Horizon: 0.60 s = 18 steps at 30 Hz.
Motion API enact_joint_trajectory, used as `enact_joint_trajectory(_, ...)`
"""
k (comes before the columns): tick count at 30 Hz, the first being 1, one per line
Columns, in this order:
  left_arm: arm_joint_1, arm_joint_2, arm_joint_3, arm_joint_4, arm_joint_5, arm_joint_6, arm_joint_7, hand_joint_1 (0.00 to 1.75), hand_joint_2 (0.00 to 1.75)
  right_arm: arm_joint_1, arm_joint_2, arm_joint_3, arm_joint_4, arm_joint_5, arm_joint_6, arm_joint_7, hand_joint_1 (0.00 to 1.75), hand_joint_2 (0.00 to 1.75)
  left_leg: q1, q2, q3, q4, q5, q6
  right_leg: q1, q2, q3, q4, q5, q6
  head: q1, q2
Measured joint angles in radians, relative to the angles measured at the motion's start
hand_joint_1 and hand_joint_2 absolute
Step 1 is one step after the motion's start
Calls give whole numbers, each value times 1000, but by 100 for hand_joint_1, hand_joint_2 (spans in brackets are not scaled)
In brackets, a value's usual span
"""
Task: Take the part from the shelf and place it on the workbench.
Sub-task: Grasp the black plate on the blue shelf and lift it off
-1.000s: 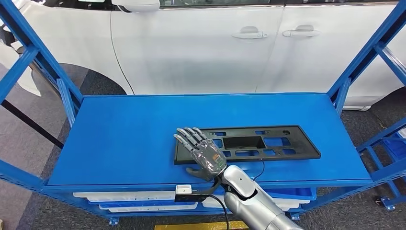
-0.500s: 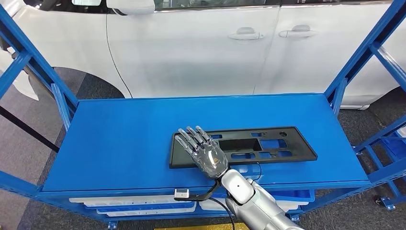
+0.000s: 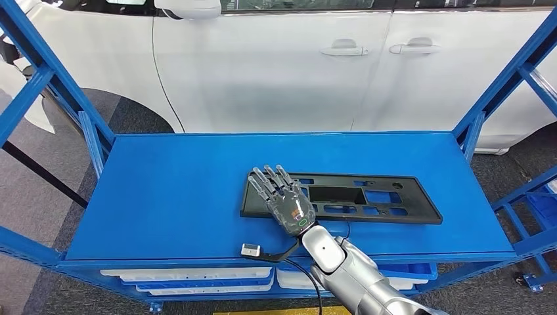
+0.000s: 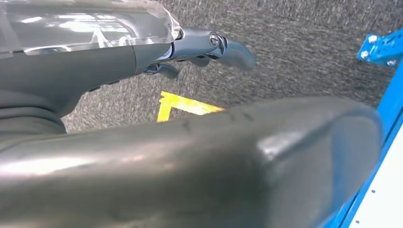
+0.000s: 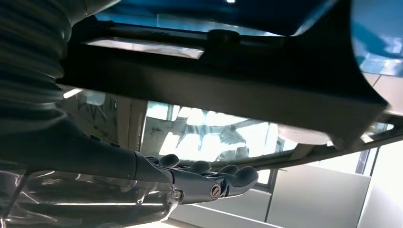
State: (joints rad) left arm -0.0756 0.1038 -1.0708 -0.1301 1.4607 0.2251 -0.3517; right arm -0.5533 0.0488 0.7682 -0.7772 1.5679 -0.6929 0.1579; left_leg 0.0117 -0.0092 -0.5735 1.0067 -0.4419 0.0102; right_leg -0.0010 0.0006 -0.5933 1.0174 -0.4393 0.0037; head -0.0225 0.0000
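Part, a flat black panel, lies on the blue shelf, toward its front edge and right of centre, with its long side running along the shelf. The right robot hand rests over the panel's left end, palm down, fingers straight and spread, gripping nothing; the silver forearm comes up from below the shelf's front edge. In the right wrist view the panel's dark underside sits right against the thumb, while the darker fingers stretch out flat and apart beside it. Whether the thumb hooks under the edge cannot be told. The panel's left end is only partly hidden beneath the palm. The left robot hand hangs over grey carpet, fingers loosely extended, holding nothing. The panel is a long rectangle with one large rectangular cutout near the middle and several smaller openings around it.
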Motion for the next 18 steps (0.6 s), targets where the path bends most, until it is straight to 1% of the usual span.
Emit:
enact_joint_trajectory(2, 0, 0, 0, 0, 0, 0, 0, 0, 0, -2, 0, 3, 4, 0, 0, 2, 139, 175, -1, 0, -1, -1, 0, -8, 3, 1, -1, -5, -2, -4, 0, 0)
enact_joint_trajectory(3, 0, 0, 0, 0, 0, 0, 0, 0, 0, -4, 0, 6, 7, 0, 0, 9, 173, 175, -1, 1, 0, -3, 0, -13, 3, 2, -1, -7, -1, -9, 0, 0)
enact_joint_trajectory(4, 0, 0, 0, 0, 0, 0, 0, 0, 0, -7, 0, 11, 11, 0, -1, 23, 175, 175, 0, 1, 0, -1, -3, -19, 1, 2, 1, -11, 0, -14, 0, 0)
enact_joint_trajectory(5, 0, 0, 0, 0, 0, 0, 0, 0, 0, -13, 1, 20, 18, 0, -1, 46, 175, 175, 0, 2, -4, 11, -12, -24, -1, 2, 4, -15, 2, -20, 0, 0)
enact_joint_trajectory(6, -1, 0, 0, 0, 0, 0, 0, 0, 0, -21, 1, 32, 27, 0, -1, 74, 175, 175, 1, 3, -17, 42, -32, -28, -4, 1, 6, -19, 4, -25, 0, 0)
enact_joint_trajectory(7, -1, 0, 0, 0, 0, 0, 0, 0, 0, -29, 2, 45, 38, 0, -1, 102, 175, 175, 2, 3, -41, 95, -62, -32, -5, 0, 8, -21, 4, -29, 0, 0)
enact_joint_trajectory(8, 0, 0, 0, 0, 0, 0, 0, 0, 0, -36, 1, 56, 50, 0, -1, 125, 175, 175, 2, 3, -74, 165, -96, -35, -4, -1, 9, -21, 3, -31, 0, 0)
enact_joint_trajectory(9, 1, 1, 0, 0, 0, -1, 0, 0, 0, -39, 0, 66, 60, 0, -1, 141, 175, 175, 3, 3, -107, 234, -124, -37, -4, -2, 9, -21, 3, -32, 0, 0)
enact_joint_trajectory(10, 3, 1, 0, 0, 0, -2, 0, 0, 0, -40, -2, 75, 67, 0, -1, 152, 175, 175, 3, 3, -131, 280, -135, -39, -3, -2, 9, -20, 2, -32, 0, 0)
enact_joint_trajectory(11, 4, 1, 0, 0, 0, -3, 0, 0, 0, -41, -4, 81, 73, 0, -1, 160, 175, 175, 3, 3, -138, 291, -127, -39, -3, -1, 10, -20, 1, -32, 0, 0)
enact_joint_trajectory(12, 4, 1, 0, 0, 0, -4, 0, 0, 0, -41, -6, 86, 78, 0, -1, 163, 175, 175, 4, 4, -123, 255, -97, -39, -3, -1, 12, -19, 0, -31, 0, 0)
enact_joint_trajectory(13, 4, 1, 0, 0, 0, -6, -1, 0, 0, -41, -7, 89, 81, 0, -1, 164, 175, 175, 5, 4, -90, 185, -56, -38, -3, 0, 15, -18, -2, -29, 0, 0)
enact_joint_trajectory(14, 3, 2, 0, 0, 0, -7, -2, 0, 0, -42, -9, 90, 85, 0, -1, 164, 175, 175, 6, 4, -54, 111, -26, -35, -2, 1, 17, -16, -5, -26, 0, 0)
enact_joint_trajectory(15, 1, 2, 0, 0, 0, -9, -3, 0, 0, -43, -11, 90, 89, 0, -1, 161, 175, 175, 5, 3, -24, 50, -4, -30, 0, 2, 18, -14, -7, -22, 0, 0)
enact_joint_trajectory(16, 0, 2, 0, 0, 0, -11, -4, 0, 0, -44, -13, 90, 92, 0, -1, 157, 175, 175, 3, 3, -9, 14, 5, -25, 2, 3, 17, -12, -8, -17, 0, 0)
enact_joint_trajectory(18, 0, 3, 0, 0, 0, -16, -6, 0, 0, -44, -16, 87, 98, 0, -1, 143, 175, 175, 0, 2, -6, 2, 3, -13, 4, 5, 14, -12, -7, -8, 0, 0)
